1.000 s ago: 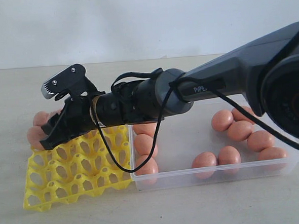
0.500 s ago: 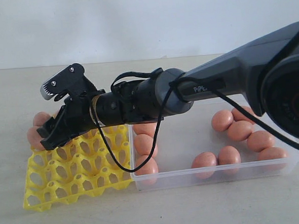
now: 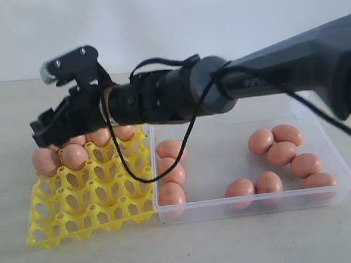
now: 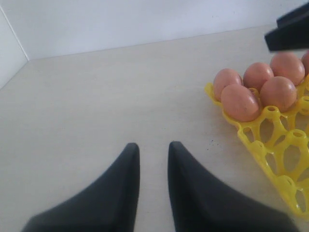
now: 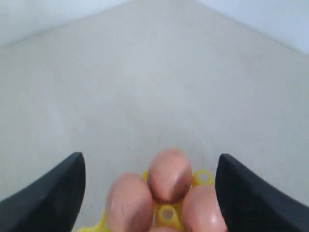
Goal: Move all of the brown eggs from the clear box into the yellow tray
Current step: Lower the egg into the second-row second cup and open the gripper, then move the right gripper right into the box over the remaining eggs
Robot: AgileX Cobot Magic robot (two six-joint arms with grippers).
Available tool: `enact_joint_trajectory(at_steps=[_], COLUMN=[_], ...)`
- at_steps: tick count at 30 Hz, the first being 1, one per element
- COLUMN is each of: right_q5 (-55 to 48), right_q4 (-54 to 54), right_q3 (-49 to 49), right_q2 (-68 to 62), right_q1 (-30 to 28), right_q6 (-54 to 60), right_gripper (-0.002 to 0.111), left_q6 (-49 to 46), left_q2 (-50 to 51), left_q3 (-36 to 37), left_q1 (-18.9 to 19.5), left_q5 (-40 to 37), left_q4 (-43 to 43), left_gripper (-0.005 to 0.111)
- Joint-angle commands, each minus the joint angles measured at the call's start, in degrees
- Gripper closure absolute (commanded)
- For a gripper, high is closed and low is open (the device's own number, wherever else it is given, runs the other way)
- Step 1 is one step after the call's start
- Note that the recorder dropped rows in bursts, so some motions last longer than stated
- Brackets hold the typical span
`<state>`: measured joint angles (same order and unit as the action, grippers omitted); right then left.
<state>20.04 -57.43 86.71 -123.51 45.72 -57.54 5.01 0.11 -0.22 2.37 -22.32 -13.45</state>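
Pale beige tabletop [image 3: 230,241], plain white wall [image 3: 186,17] behind.

Black right arm [image 3: 161,99] hides far row of bright yellow plastic lattice egg tray [image 3: 78,203]; smooth pinkish-brown oval eggs [image 3: 100,137] there partly covered.

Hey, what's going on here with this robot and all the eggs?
A two-armed robot is shifting smooth brown eggs from a shallow clear plastic box into a bright yellow lattice egg tray. Its right hand hovers open and empty above the tray's far rows, where a handful of eggs sit. Ten more lie in the box. The left hand hangs over the beige table beside the tray, holding nothing.
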Motion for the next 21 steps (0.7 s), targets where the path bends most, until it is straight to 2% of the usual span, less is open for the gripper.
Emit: enact_joint_trajectory(at_steps=[1, 3, 8, 9, 13, 15, 18, 21], right_q5=[-3.7, -6.9, -14.3, -15.0, -16.1, -19.5, -36.9, -58.3], right_q4=[-2.9, -7.9, -18.1, -18.1, -19.1, -23.9, -26.4, -18.1], right_q3=[0.4, 0.4, -2.6, -3.5, -8.3, -11.2, -15.4, -17.3], right_q2=[8.8, 12.4, 20.3, 21.5, 25.7, 26.5, 26.6, 26.6], right_q1=[0.1, 0.1, 0.1, 0.1, 0.1, 0.1, 0.1, 0.1], right_q6=[-2.8, -5.3, -11.5, -11.5, -11.1, -8.6, -0.2, 11.8], right_gripper=[0.041, 0.052, 0.105, 0.108, 0.108, 0.108, 0.108, 0.108], left_q6=[0.1, 0.1, 0.1, 0.1, 0.1, 0.1, 0.1, 0.1], left_q2=[-0.1, -0.1, -0.1, -0.1, -0.1, -0.1, -0.1, -0.1], left_q3=[0.2, 0.2, 0.2, 0.2, 0.2, 0.2, 0.2, 0.2], left_q1=[-0.3, -0.3, -0.3, -0.3, -0.3, -0.3, -0.3, -0.3], left_q5=[0.4, 0.4, 0.4, 0.4, 0.4, 0.4, 0.4, 0.4], left_q4=[0.1, 0.1, 0.1, 0.1, 0.1, 0.1, 0.1, 0.1], left_gripper=[0.085, 0.085, 0.085, 0.085, 0.085, 0.085, 0.085, 0.085])
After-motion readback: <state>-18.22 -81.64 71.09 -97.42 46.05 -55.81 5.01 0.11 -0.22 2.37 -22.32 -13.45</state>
